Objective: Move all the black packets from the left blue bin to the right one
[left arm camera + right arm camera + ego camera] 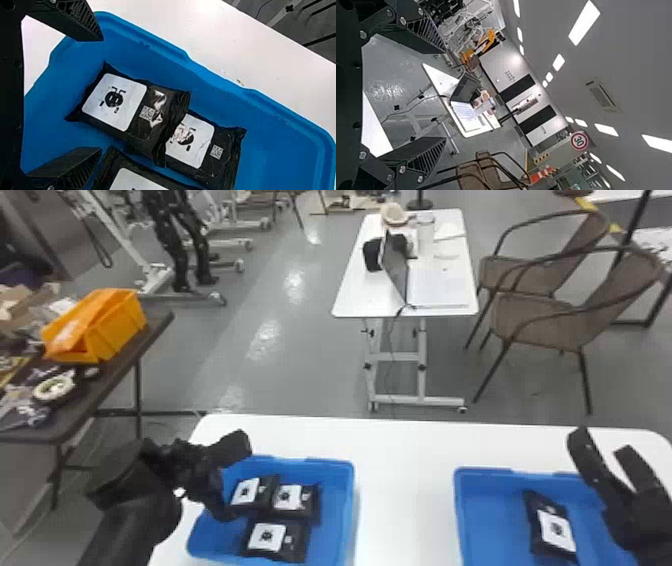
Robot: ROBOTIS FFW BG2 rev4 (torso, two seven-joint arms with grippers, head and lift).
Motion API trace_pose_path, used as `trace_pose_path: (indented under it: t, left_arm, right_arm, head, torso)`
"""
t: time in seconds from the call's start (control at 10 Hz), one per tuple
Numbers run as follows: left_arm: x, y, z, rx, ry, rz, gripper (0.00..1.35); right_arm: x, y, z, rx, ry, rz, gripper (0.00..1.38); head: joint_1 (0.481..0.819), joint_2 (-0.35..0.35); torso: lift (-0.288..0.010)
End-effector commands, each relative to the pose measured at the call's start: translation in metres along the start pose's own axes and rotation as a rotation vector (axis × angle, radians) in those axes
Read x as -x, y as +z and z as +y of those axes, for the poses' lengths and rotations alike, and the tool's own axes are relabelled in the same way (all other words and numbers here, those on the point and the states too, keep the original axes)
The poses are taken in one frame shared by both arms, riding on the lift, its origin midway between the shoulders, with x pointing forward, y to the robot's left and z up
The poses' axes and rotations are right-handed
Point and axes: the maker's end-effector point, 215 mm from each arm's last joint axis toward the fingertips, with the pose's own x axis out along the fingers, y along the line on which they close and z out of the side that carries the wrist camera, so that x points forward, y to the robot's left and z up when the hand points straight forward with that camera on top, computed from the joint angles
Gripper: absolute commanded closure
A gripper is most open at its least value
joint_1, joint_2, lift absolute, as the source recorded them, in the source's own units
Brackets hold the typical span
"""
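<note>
Since the packets have to cross from one side of the white table (405, 490) to the other, we find the left gripper (102, 95) where the work starts, its fingers spread wide and empty above the left blue bin (345, 510). It comes in over the bin's left side, tipped down, we think so that the two fingers can drop either side of a packet and pinch it. The likeliest target is the far left packet (247, 492), whose end shows in the gap between the fingertips in the left wrist view. That bin holds three black packets, all label up: this one, the far right packet (295, 497) beside it, and the near packet (267, 537) in front of them. The far left packet laps onto its right-hand neighbour, so we would expect a pinch there to drag the lower one a little, and the finger beside the near packet could snag its edge. The right bin (465, 510) has one packet (552, 527) on its floor, label up, with plenty of bare blue around it for the other three. The right gripper (601, 440) hangs near that bin's far right part, fingers apart with nothing between them, and we judge it best kept off the drop area while the left arm lifts and carries across.
</note>
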Motion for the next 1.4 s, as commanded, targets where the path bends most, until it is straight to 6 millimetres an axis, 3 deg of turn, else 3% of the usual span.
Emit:
trace_pose_path:
  t: [0.0,0.1,0.6,0.9,1.0,1.2,1.3]
  left_arm:
    - [-0.008,0.011,-0.007,-0.012,-0.022,-0.007,0.03]
    - [-0.013,0.016,-0.011,-0.008,-0.025,-0.015,0.03]
    - [-0.031,0.0,-0.031,0.041,-0.058,0.023,0.03]
    - [-0.032,-0.002,-0.029,0.029,-0.05,0.036,0.08]
    - [-0.031,-0.004,-0.025,0.009,-0.047,0.062,0.15]
    - [-0.028,-0.007,-0.018,0.022,-0.038,0.082,0.56]
    - [-0.027,-0.006,-0.016,0.014,-0.036,0.086,0.6]
  right_arm:
    - [-0.002,0.0,0.002,-0.002,0.009,0.0,0.25]
    - [-0.003,0.0,0.004,-0.004,0.017,0.001,0.26]
    - [-0.003,-0.008,0.006,-0.022,0.04,0.015,0.26]
    - [-0.002,-0.012,0.005,-0.031,0.043,0.024,0.26]
    - [-0.001,-0.015,0.005,-0.035,0.046,0.032,0.26]
    - [-0.001,-0.019,0.005,-0.044,0.051,0.043,0.27]
    - [-0.001,-0.02,0.006,-0.044,0.053,0.044,0.29]
  head:
    - [0.695,0.19]
    - [0.695,0.186]
    - [0.695,0.179]
    - [0.695,0.183]
    - [0.695,0.185]
    - [0.695,0.194]
    - [0.695,0.2]
  torso:
    - [0.0]
    - [0.0]
    - [0.0]
    - [0.0]
    - [0.0]
    - [0.0]
    - [0.0]
